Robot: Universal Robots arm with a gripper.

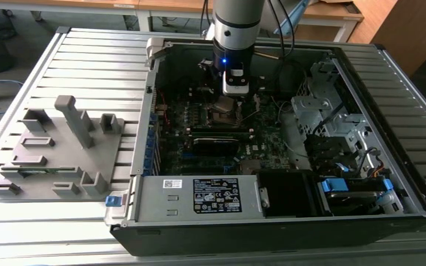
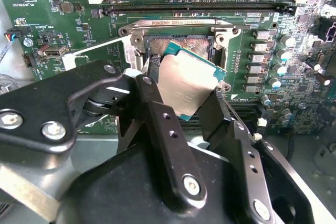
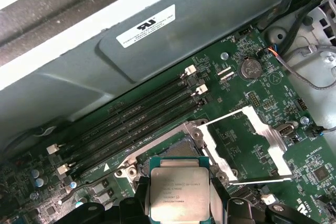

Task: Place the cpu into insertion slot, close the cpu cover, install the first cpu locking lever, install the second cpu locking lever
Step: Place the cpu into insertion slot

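The cpu [image 3: 179,190], a square chip with a dull metal top, was gripped by two opposite edges between the black fingers [image 3: 140,203] of the gripper [image 3: 179,205], which was closed only to the chip's width. The chip was poised just over the insertion slot [image 2: 181,43] on the green motherboard [image 3: 236,90]. Whether it was touching the socket could not be told. The cpu cover [image 3: 270,142] was swung open to one side of the socket, with the board seen through its window.

By judgement, the step would be done well if the chip were levelled, squared to the silver rim and lowered straight, never slid across the contacts. In the second wrist view it seemed tilted.

The socket's centre was largely hidden under the chip. The chip's near edge was cut off by the fingers. The locking levers could not be picked out with certainty. Long black memory slots [image 3: 142,119] were ranged just beyond the socket.
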